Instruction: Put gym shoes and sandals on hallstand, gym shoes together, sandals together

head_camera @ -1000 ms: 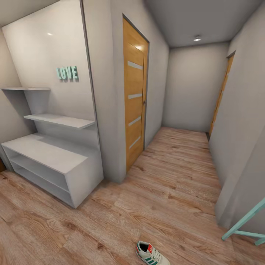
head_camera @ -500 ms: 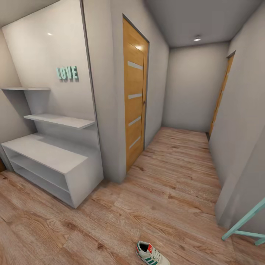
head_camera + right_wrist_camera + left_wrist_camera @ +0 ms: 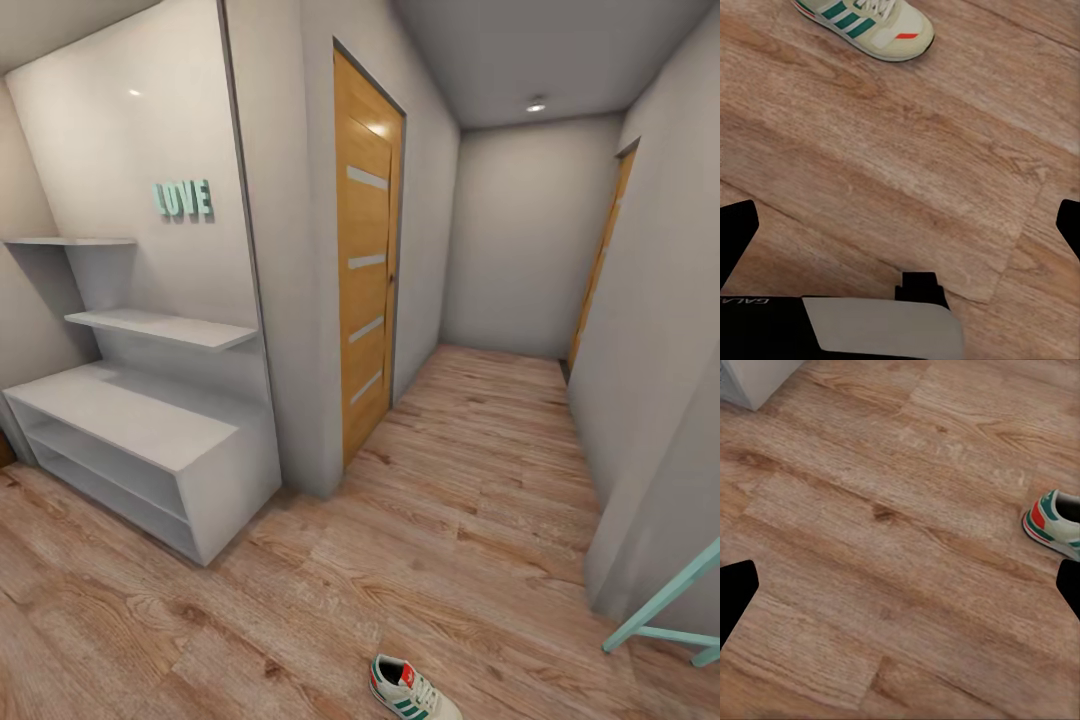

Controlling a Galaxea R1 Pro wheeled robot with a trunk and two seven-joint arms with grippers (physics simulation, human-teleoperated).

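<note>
Corridor, one gym shoe (image 3: 412, 688) on the floor (image 3: 450, 520).
Head: shoe near bottom edge, well apart from white hallstand (image 3: 140, 440). Left wrist: left pincer (image 3: 900, 592) spread, heel (image 3: 1054, 523) at edge. Right wrist: right pincer (image 3: 900, 225) spread, shoe (image 3: 870, 26) ahead.

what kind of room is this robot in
Most likely a home entrance corridor: a narrow passage with wood-plank floor, a wooden door on the side wall, a white hallstand with wall shelves under a "LOVE" sign, and a gym shoe on the floor.
</note>
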